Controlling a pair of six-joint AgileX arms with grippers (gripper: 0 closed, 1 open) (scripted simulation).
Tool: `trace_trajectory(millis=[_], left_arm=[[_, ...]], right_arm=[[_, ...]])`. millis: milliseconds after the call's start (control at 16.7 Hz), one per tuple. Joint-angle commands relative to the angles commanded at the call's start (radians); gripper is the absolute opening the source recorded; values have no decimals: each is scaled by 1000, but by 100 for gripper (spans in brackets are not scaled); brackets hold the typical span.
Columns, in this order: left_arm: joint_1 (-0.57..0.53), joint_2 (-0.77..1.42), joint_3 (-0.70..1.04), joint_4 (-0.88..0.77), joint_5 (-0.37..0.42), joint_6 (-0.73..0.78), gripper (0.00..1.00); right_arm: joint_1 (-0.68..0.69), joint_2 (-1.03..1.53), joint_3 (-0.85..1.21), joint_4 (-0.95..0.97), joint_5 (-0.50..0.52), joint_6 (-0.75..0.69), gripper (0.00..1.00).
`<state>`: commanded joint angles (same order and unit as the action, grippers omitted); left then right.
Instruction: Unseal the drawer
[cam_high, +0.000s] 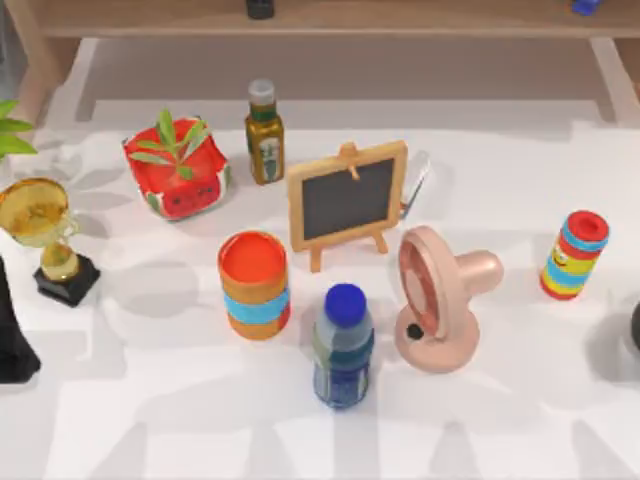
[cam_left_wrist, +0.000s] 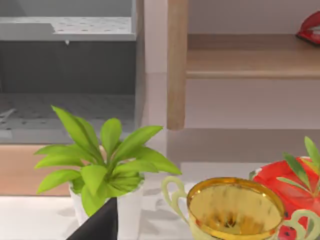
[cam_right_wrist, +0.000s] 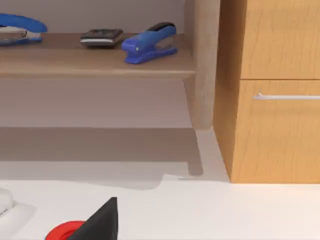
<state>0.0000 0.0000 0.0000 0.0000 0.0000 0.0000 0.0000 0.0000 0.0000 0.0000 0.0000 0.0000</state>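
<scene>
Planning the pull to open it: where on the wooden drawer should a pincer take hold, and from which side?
Grip the drawer by its metal bar handle, which runs level across the lower front panel. Come straight at the front face, one finger above and one below the bar, likely with the right arm.

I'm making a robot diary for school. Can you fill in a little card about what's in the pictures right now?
drawer: shut, silver handle untouched
left end effector: parked at the table's left edge
right end effector: parked at the table's right edge
middle of table: chalkboard, pink fan, blue-capped bottle
shelf: blue stapler
</scene>
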Motion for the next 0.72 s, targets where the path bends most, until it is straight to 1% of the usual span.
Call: trace_trajectory(millis=[180, 300, 480, 720], left_arm=[[0, 0, 0, 0, 0, 0, 100], [0, 0, 0, 0, 0, 0, 100], [0, 0, 0, 0, 0, 0, 100], [0, 0, 0, 0, 0, 0, 100]], right_arm=[[-9, 13, 11, 9, -11, 0, 100], [-44, 68, 50, 44, -51, -1, 100], [-138, 229, 145, 128, -148, 1, 100], [-309, 548, 309, 271, -310, 7, 100]])
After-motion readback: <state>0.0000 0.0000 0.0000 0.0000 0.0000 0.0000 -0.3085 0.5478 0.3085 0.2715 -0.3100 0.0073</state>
